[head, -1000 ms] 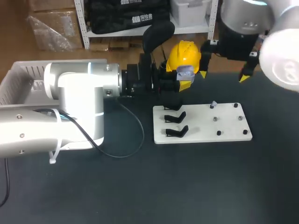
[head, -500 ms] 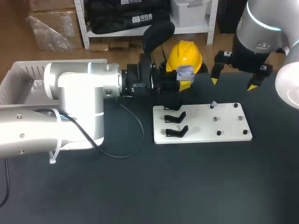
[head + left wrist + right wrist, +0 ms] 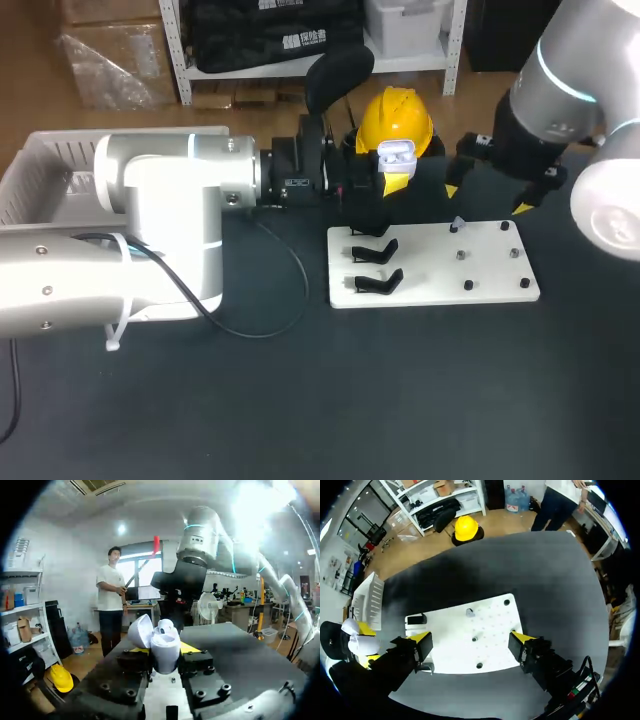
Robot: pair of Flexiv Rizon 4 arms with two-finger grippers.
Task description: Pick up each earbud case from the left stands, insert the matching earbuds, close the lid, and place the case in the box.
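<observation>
While the left tool [image 3: 396,168] keeps its place, pinching the earbud case [image 3: 397,153] between its 2 yellow tips, the right arm has moved. 1 s ago its tool hung off beyond the far right corner of the white board [image 3: 490,275]; now the right tool [image 3: 487,197] has swung in over the board's far edge. Its fingers are spread wide with nothing between them.

In the right wrist view the board [image 3: 450,647] lies directly under the right tool [image 3: 470,639]. A small pale piece on a peg [image 3: 470,612], likely an earbud, sits just ahead of the open fingers. In the left wrist view the case [image 3: 159,645] sits upright in the left tool [image 3: 164,650] with its lid flipped open. It also shows more white from above than it did 0.5 s ago.

I judge the pick-up of this case done and the earbud fetch just beginning. The right tool must come down around the pale piece [image 3: 457,222] and carry it to the waiting case. 3 black stands [image 3: 378,250] lie below the left tool, and the box [image 3: 40,165] sits behind it, well apart. Closing and boxing remain.
</observation>
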